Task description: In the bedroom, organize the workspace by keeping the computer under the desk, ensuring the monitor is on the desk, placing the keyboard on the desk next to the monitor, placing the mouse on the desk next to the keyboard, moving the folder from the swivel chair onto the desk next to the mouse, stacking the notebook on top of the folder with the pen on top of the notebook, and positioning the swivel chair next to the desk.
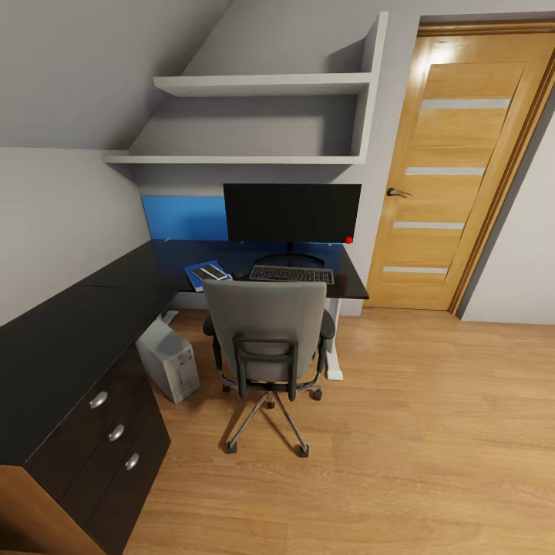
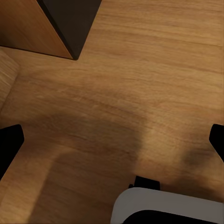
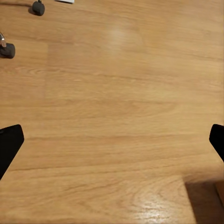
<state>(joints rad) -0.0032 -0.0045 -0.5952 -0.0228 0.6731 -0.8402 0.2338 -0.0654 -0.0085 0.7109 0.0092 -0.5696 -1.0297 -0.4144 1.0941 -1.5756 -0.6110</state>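
Both grippers [image 2: 112, 140] [image 3: 112, 140] spread over wooden floor, grey swivel chair [image 1: 266, 339] (chrome base) at glossy black desk [image 1: 116, 308].

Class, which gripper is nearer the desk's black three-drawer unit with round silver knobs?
Left. The left gripper hangs open above the wooden floor, the drawer unit's corner just ahead of it; the right gripper hangs open by the grey swivel chair's casters, farther away.

The head camera looks forward and down from mid-room at the desk [image 1: 254, 258] and the swivel chair [image 1: 266, 327], with a door [image 1: 455, 169] at far right. Both wrist cameras face down, close over the wooden floor [image 3: 116, 116]; the right one shares the chair's casters [image 3: 7, 50].
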